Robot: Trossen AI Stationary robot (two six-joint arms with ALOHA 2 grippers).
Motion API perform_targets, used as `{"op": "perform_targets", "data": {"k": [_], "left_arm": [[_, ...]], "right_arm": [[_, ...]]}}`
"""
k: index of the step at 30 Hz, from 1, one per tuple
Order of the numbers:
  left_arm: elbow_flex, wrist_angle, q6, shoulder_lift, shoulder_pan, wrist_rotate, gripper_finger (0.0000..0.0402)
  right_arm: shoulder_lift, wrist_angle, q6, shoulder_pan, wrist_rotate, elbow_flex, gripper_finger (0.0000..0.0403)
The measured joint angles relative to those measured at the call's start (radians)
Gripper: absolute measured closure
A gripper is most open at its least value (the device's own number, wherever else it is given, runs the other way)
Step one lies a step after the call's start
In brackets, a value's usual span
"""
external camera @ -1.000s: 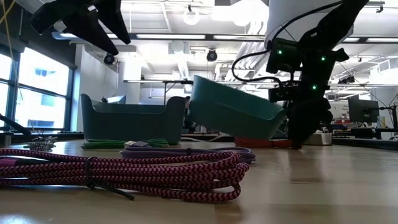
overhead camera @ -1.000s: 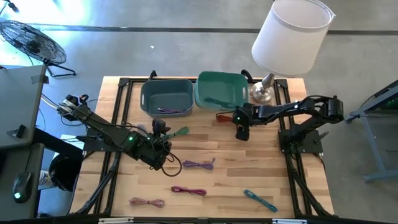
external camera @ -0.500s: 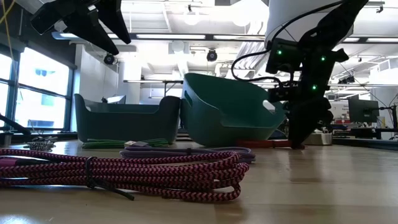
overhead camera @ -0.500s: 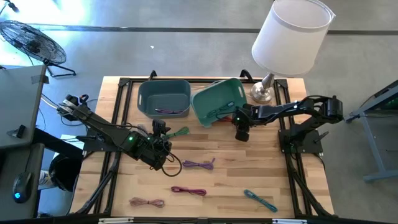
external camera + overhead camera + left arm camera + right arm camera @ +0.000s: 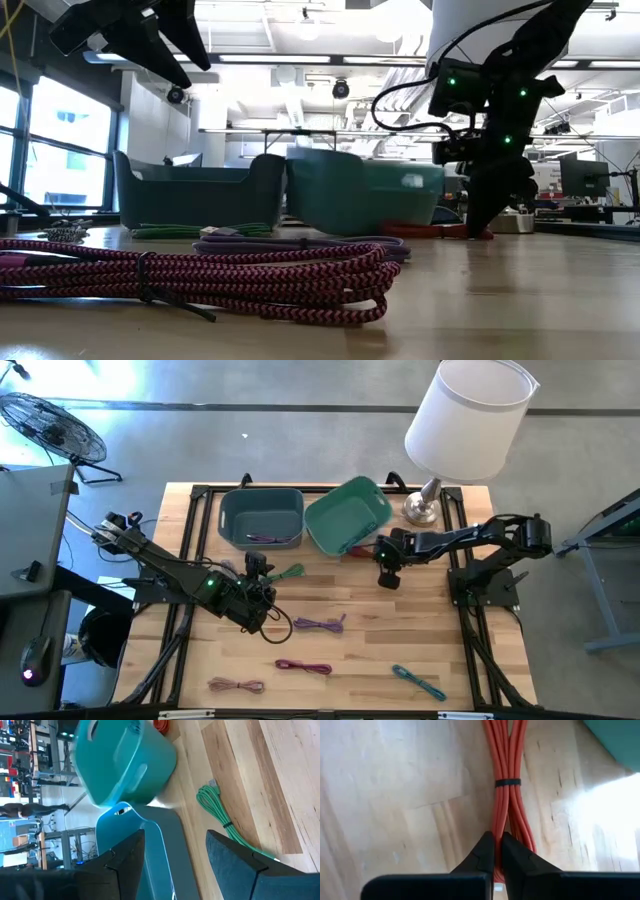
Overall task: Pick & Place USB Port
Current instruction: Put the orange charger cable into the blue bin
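An orange USB cable bundle (image 5: 506, 795), tied with a black band, lies on the wood beside the teal bin (image 5: 347, 517). My right gripper (image 5: 381, 557) stands over the bundle's right end, shut on it. The grey bin (image 5: 262, 518) sits left of the teal one, with a cable inside. My left gripper (image 5: 175, 855) hovers open over the table's left half, near a green cable bundle (image 5: 285, 573), and touches nothing. My right gripper pinches strands of the orange bundle (image 5: 498, 837) between its two fingers, short of the black band and near the bundle's right end. The fingers come from above, pointing down. Other strands pass outside one finger (image 5: 514, 855). The bundle lies flat on the table.
A purple bundle (image 5: 320, 624), a magenta one (image 5: 303, 667), a pink one (image 5: 236, 685) and a teal one (image 5: 418, 681) lie across the table's near half. A lamp (image 5: 468, 420) stands at the far right corner, close behind my right arm.
My right gripper has shut on the orange bundle. The teal bin, tilted with one side raised, has tipped further, swung round and is still moving, closer to the grey bin.
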Motion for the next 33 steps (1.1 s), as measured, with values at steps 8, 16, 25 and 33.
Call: {"op": "perform_targets", "data": {"k": [8, 16, 25, 33], "left_arm": [[0.000, 0.000, 0.000, 0.000, 0.000, 0.000, 0.0196], [0.000, -0.001, 0.003, 0.000, 0.000, -0.002, 0.0196], [0.000, -0.003, 0.005, 0.000, 0.000, -0.003, 0.0196], [-0.001, -0.010, 0.005, 0.000, 0.000, -0.004, 0.0196]], "right_arm": [[-0.089, -0.052, 0.082, 0.124, 0.076, -0.002, 0.0399], [-0.275, -0.093, 0.174, 0.250, 0.159, -0.002, 0.0399], [-0.274, -0.071, 0.227, 0.310, 0.147, -0.002, 0.0399], [-0.157, 0.086, 0.163, 0.318, 0.113, 0.001, 0.0400]]}}
